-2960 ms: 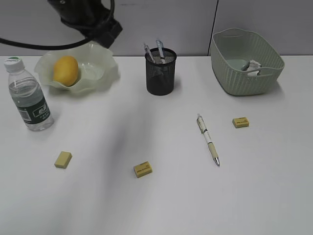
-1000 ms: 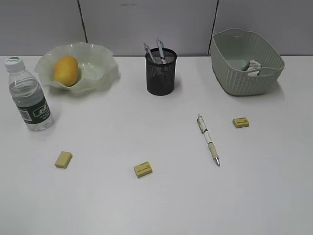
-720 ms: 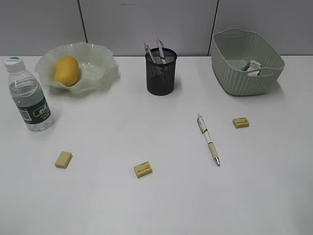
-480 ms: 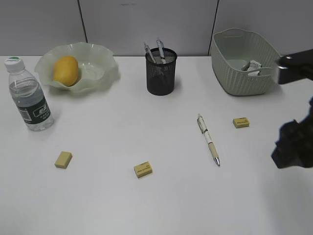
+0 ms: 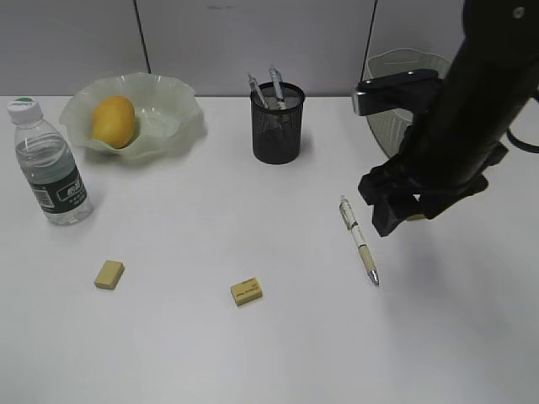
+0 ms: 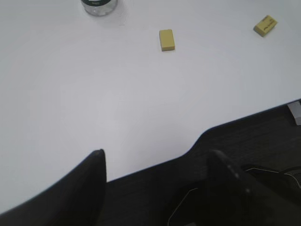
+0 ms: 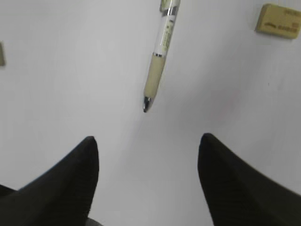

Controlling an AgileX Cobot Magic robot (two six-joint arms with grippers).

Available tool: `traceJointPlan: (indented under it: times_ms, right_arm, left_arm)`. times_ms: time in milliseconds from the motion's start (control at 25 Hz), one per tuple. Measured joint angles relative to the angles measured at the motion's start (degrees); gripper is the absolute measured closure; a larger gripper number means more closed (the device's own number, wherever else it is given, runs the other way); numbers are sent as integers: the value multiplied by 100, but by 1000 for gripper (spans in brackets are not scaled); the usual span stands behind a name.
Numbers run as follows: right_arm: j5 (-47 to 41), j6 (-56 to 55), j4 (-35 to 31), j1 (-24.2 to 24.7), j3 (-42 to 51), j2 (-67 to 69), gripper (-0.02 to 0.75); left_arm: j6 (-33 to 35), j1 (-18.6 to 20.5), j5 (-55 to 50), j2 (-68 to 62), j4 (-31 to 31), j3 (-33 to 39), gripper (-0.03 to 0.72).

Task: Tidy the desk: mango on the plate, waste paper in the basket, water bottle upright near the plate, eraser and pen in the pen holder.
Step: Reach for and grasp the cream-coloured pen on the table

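A: Start with the exterior view. Where do the task's things sit?

B: The mango (image 5: 113, 120) lies in the plate (image 5: 173, 126) at the back left of the desk (image 5: 253, 353). The water bottle (image 5: 48, 164) stands upright just in front of the plate's left side. The pen holder (image 5: 277, 123) is at the back centre with two pens standing in it. The basket (image 5: 387, 71) is at the back right, mostly hidden by the right arm (image 5: 472, 118), so I cannot see the waste paper. A loose pen (image 5: 359, 240) lies on the desk just left of the right gripper (image 5: 396, 206); from here I cannot tell how its jaws stand. Two erasers lie in front: a plain eraser (image 5: 109, 274) at the left and a printed eraser (image 5: 246, 291) near the middle.

A: And the left wrist view?

B: The left gripper (image 6: 157, 162) hangs over the desk's near edge, its fingers spread apart with nothing between them. The plain eraser (image 6: 166, 39) and the printed eraser (image 6: 265, 25) lie well beyond it, and the bottle's base (image 6: 99, 5) shows at the top.

A: The right wrist view?

B: The right gripper (image 7: 148, 146) is spread wide and empty above the desk. The pen (image 7: 160, 61) lies just beyond the fingertips, tip pointing toward the gap. A third eraser (image 7: 278, 20) lies at the upper right.
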State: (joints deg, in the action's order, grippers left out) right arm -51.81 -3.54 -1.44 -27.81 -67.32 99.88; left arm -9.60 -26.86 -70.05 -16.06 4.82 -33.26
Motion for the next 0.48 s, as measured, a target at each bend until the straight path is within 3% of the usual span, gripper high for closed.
traceJointPlan:
  times_ms: [160,480]
  right_arm:
    - [12,184,-437,285,-423,708,216]
    - [178,206,-387,430,-1044,1565,258]
  left_arm:
    - [0,0,-5,0,-77,0,195]
    - [0,0,-5,0,-106,0,198]
